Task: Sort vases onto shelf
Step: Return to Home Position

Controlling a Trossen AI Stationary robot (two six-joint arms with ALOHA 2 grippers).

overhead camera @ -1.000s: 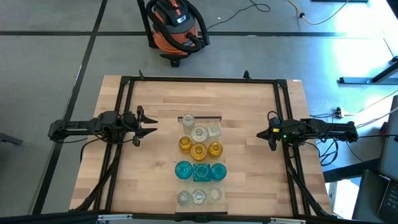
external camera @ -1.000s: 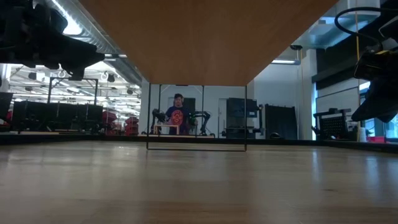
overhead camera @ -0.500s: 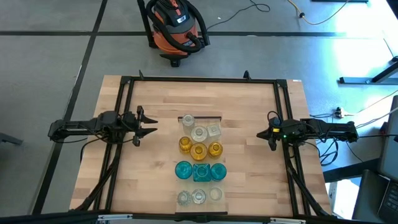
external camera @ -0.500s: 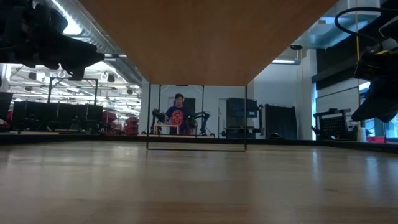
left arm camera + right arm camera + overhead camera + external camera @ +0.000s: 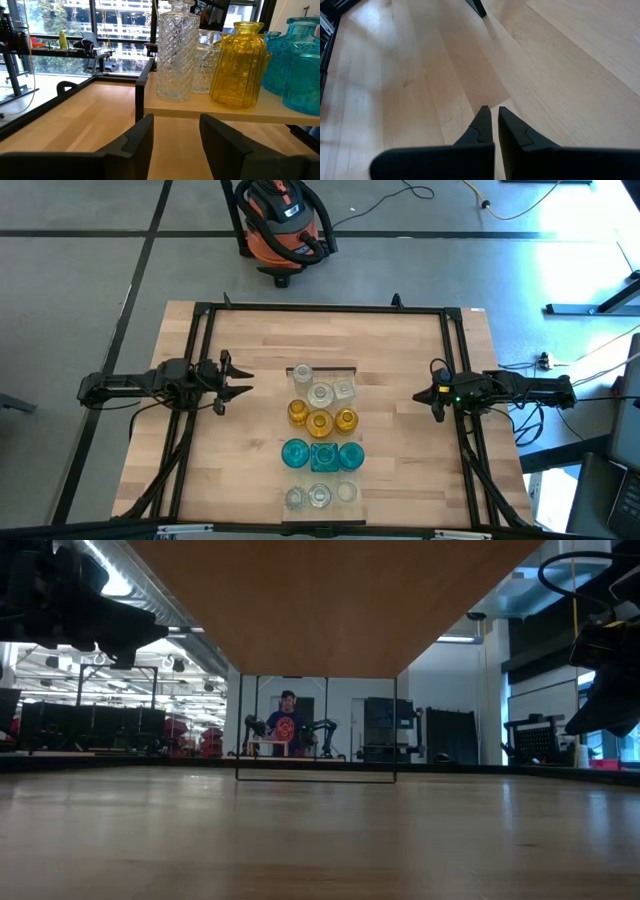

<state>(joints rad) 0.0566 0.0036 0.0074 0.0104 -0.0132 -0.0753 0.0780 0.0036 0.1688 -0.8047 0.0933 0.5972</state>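
**Twelve vases [image 5: 321, 440] on the shelf [image 5: 324, 479], both arms standing off**

The vases stand on the shelf in four rows of three. The clear vases [image 5: 321, 393] are nearest the thin black bar [image 5: 322, 366], followed by the amber vases [image 5: 320, 423], the teal vases [image 5: 323, 457] and a second clear row [image 5: 318, 497] at the far end. The shelf lies along the middle of the worktop [image 5: 400, 350], raised a little above it.

The left gripper [image 5: 243, 383] hovers near the shelf's left side without touching it. Its fingers [image 5: 140, 142] are partly open and hold nothing. Ahead of them are a diamond-cut clear vase [image 5: 177, 50] and a ribbed amber vase [image 5: 240, 65].

The right gripper [image 5: 422, 395] hangs on the opposite side, farther from the shelf. Its fingers [image 5: 481, 125] are pressed almost together, empty, over bare worktop.
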